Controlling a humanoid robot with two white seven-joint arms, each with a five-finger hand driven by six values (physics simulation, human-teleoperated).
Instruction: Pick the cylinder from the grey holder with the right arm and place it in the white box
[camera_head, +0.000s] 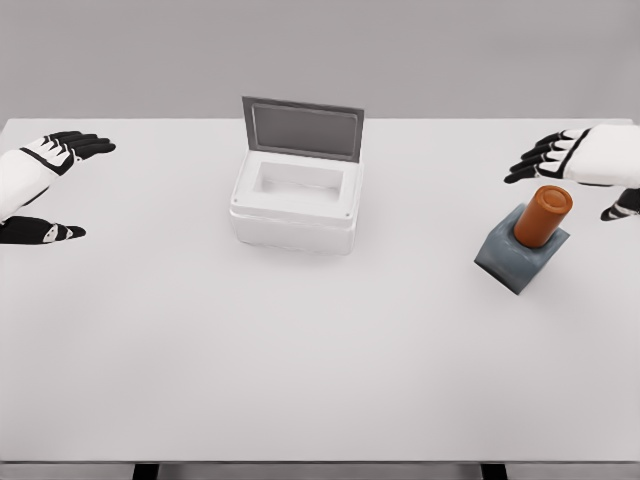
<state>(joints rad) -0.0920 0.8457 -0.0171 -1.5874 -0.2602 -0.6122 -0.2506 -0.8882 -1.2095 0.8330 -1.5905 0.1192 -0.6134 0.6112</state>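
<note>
- Right robot hand (590, 165) is held spread, empty, just beyond the cylinder (542, 215).
- Orange cylinder is seated tilted in the grey holder (518, 256), near the table's (320, 370) right edge.
- White box (296, 200) is left open, well apart.
- Left robot hand (45, 185) is spread at the left edge.

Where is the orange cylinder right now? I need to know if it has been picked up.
In the head view the cylinder stands in the grey holder at the table's right side, just below the open right hand, not grasped.

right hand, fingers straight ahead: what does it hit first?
Probably nothing: the right hand points leftward, passing behind the orange cylinder. The open white box lies further along, though depth is unclear.
</note>
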